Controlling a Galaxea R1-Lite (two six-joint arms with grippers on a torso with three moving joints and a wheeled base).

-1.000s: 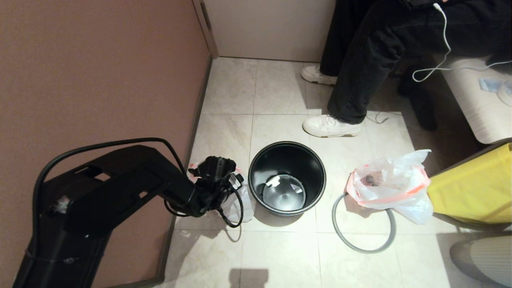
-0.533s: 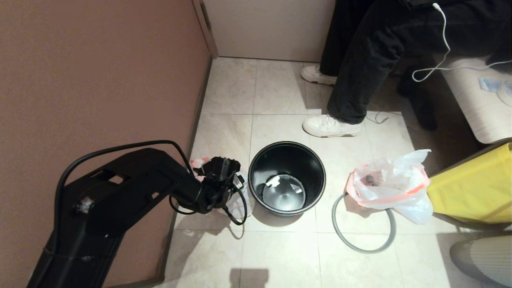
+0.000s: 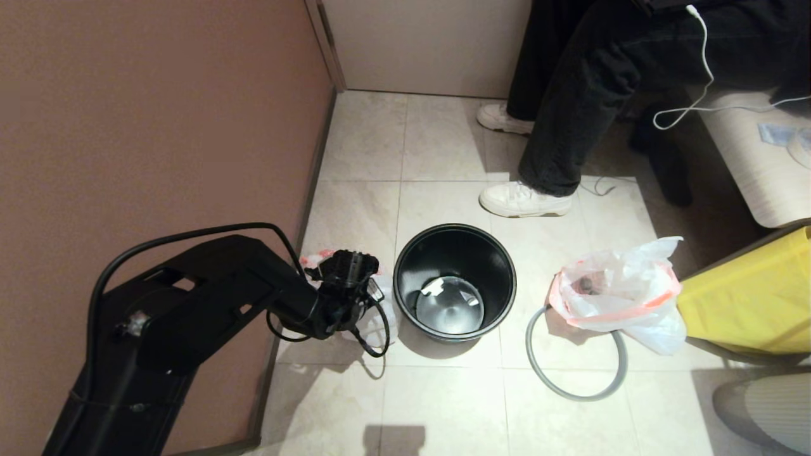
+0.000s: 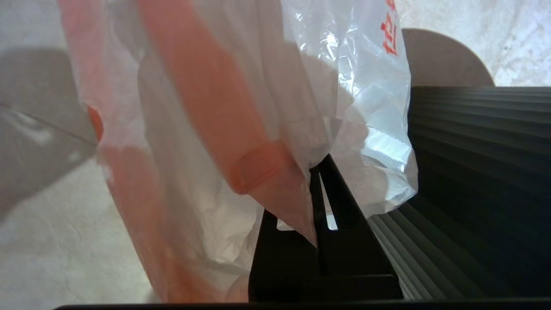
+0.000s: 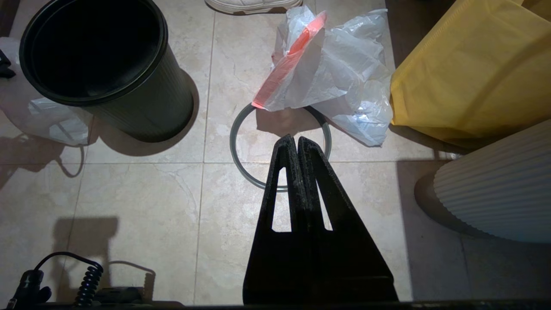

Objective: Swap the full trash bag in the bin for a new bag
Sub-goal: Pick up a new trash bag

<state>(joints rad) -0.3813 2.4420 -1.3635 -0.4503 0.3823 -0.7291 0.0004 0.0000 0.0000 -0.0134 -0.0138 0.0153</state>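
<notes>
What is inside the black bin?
The bin has no bag in it. Its shiny bottom shows, with what looks like a small white scrap on it. The near wall hides the closest bit of the bottom.

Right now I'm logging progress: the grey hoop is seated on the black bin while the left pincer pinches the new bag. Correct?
Not quite. The grey hoop lies on the floor beside the black bin, as the head view shows. The left pincer does pinch the new bag.

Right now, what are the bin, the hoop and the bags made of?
The bin looks like glossy black plastic with a ribbed wall. The hoop seems dull grey plastic or rubber. The full bag and new bag are thin crinkly see-through plastic film.
</notes>
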